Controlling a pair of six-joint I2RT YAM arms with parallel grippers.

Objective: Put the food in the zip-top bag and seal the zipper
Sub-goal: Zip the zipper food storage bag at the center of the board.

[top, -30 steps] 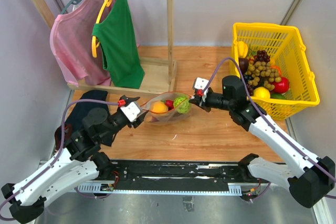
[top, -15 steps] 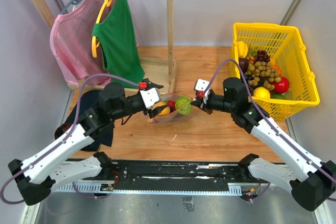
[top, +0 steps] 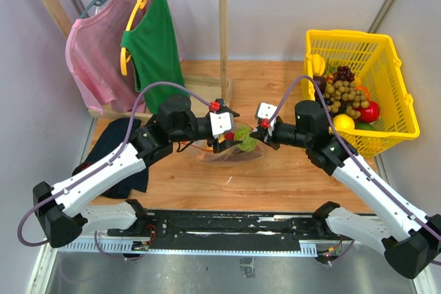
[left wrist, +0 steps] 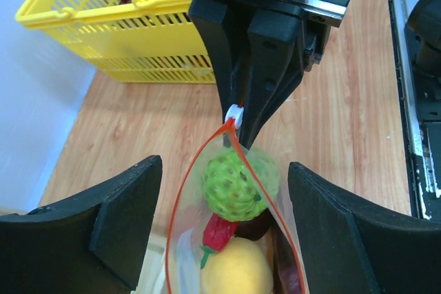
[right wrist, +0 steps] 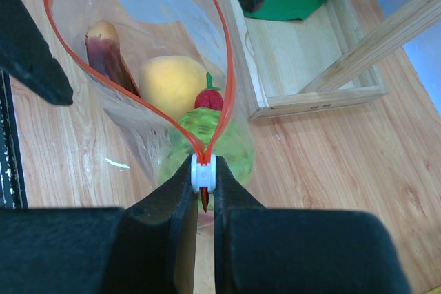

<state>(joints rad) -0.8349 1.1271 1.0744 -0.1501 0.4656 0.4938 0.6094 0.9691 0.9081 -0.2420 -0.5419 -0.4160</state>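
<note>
While the right gripper (right wrist: 204,191) pinches the zipper (right wrist: 207,146) at its white slider (right wrist: 204,173), the zip-top bag (right wrist: 89,5) gapes mid-desk, anchored for sealing | left gripper (left wrist: 224,225) spread wide astride the mouth, holding nothing | food inside: green bumpy ball (left wrist: 240,177), red pepper (left wrist: 219,232), yellow fruit (left wrist: 234,270) | yellow basket (top: 396,125) far-right corner, clothes rack (top: 222,46) far-left; neither seems to obstruct

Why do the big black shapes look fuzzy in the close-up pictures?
Right wrist view: its fingers sit right at the lens, so they blur, while the zipper they pinch is sharp. Left wrist view: same blur on its fingers. Top external view: sharp all over.
</note>
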